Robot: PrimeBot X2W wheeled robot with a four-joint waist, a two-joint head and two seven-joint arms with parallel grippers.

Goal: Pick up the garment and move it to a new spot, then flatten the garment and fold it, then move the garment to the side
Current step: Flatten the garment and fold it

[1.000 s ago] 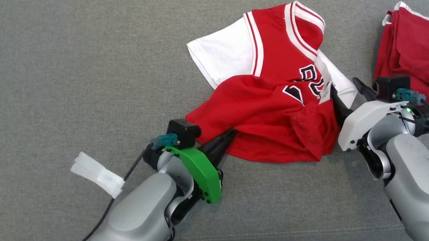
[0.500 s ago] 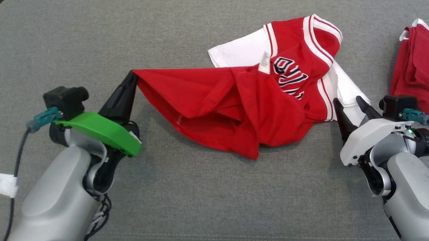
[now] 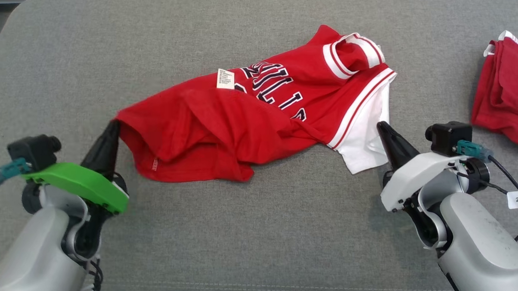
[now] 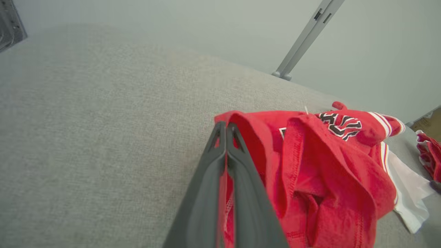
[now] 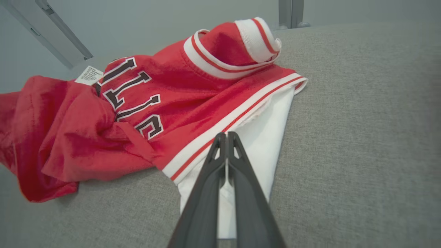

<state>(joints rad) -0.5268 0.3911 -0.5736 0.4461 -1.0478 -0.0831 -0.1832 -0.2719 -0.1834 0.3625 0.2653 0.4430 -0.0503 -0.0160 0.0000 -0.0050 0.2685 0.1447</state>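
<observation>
The garment (image 3: 241, 124) is a red jersey with white sleeves and dark lettering, lying crumpled and stretched sideways across the grey cushion (image 3: 262, 231). My left gripper (image 3: 114, 124) is shut on the red hem at the garment's left end; the left wrist view shows red cloth (image 4: 327, 172) pinched between the closed fingers of that gripper (image 4: 225, 125). My right gripper (image 3: 380, 125) is shut at the right edge of the white sleeve (image 3: 364, 146). In the right wrist view its closed tips (image 5: 225, 135) lie on that sleeve (image 5: 265, 144), just below the red-and-white stripe.
A second red garment (image 3: 505, 94) lies bunched at the cushion's right edge, also seen in the left wrist view (image 4: 429, 151). A white care label (image 3: 225, 78) sticks up from the jersey. A metal frame leg (image 4: 299, 44) stands behind the cushion.
The left gripper has dragged the red hem leftward, stretching the jersey out. The right gripper, open beside the white sleeve half a second ago, has shut. The head camera has shifted too.
</observation>
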